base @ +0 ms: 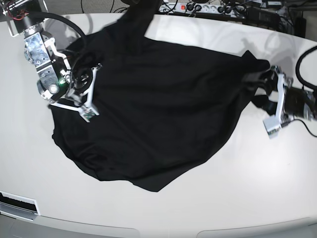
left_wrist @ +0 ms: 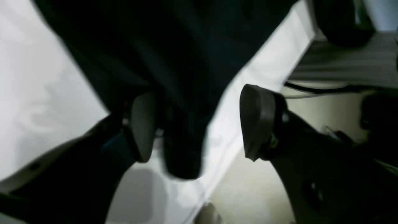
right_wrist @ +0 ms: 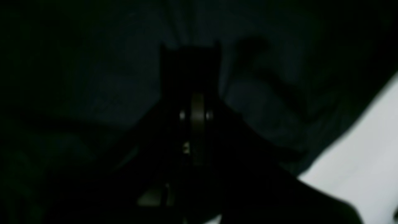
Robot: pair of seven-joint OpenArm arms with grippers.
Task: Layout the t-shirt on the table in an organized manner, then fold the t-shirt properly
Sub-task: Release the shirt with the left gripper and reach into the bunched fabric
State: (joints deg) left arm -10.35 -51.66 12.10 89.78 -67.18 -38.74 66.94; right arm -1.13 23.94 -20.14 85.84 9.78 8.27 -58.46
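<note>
The black t-shirt (base: 158,109) lies spread and rumpled over the middle of the white table (base: 257,193). At its right corner, my left gripper (base: 268,96) stands open. In the left wrist view a hanging fold of the t-shirt (left_wrist: 183,155) sits loose between the wide-apart fingers (left_wrist: 143,124) of the left gripper (left_wrist: 200,124), just over the table's edge (left_wrist: 224,137). My right gripper (base: 89,94) is moving, raised above the table, at the shirt's left side. In the dark right wrist view the right gripper (right_wrist: 189,71) is shut, with folds of t-shirt (right_wrist: 267,102) gathered at its tips.
A power strip and cables (base: 198,7) run along the table's far edge. A white fitting (base: 17,203) sits at the front left corner. Beyond the table's edge on the left gripper's side lie pale floor (left_wrist: 248,193) and a dark cable (left_wrist: 311,89).
</note>
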